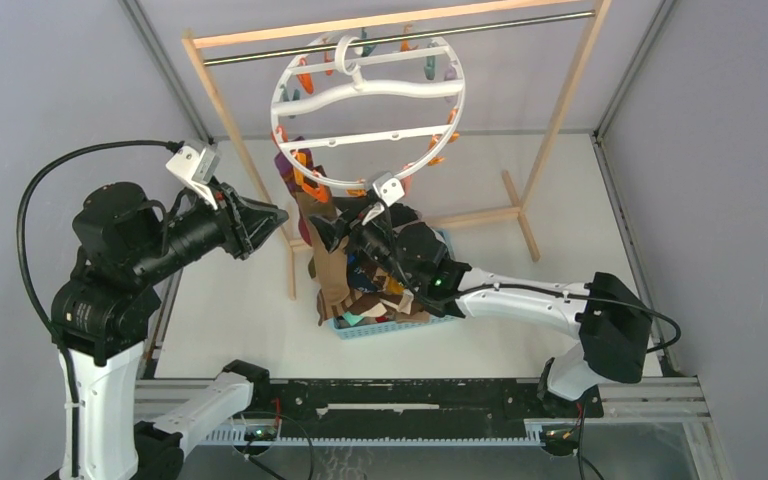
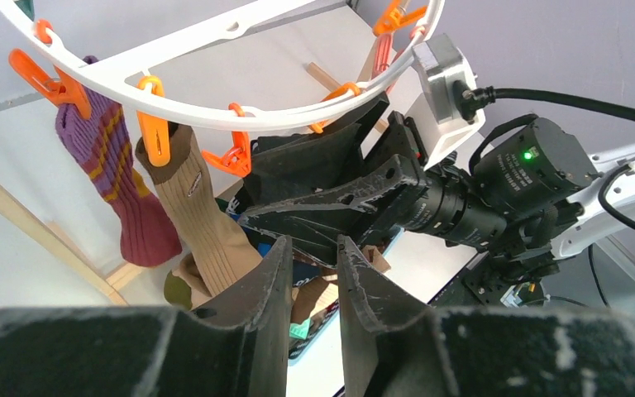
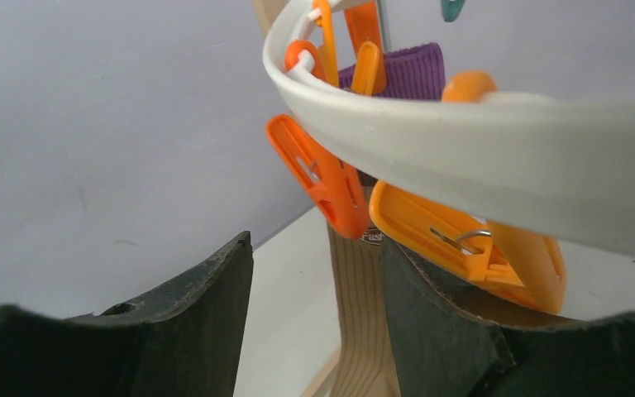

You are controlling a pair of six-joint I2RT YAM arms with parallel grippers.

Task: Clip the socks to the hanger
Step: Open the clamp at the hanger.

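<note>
Socks [image 2: 116, 178] already hang from the hanger [image 2: 215, 116]: a purple and maroon striped one and, beside it, a tan sock [image 2: 200, 211], each pinched by an orange pin [image 2: 155, 132] on the near rim of the white ring. More socks lie heaped in the blue basket [image 1: 392, 327] on the table below the ring.

The right gripper [image 1: 328, 235] is raised over the basket, right at the ring's lower rim, with its fingers parted to a middling gap. In its wrist view the tan sock hangs in line with that gap, beyond the tips, and nothing is gripped. Two orange pins dangle just above the fingers, one close over the right-hand finger; whether it touches cannot be told.

The left gripper [image 2: 312, 281] hangs in the air off to the left of the ring, near the wooden rack [image 1: 250, 175], pointing at the hung socks and the right gripper. Its fingers leave only a narrow slit, with nothing in it. It is apart from both socks and ring.
</note>
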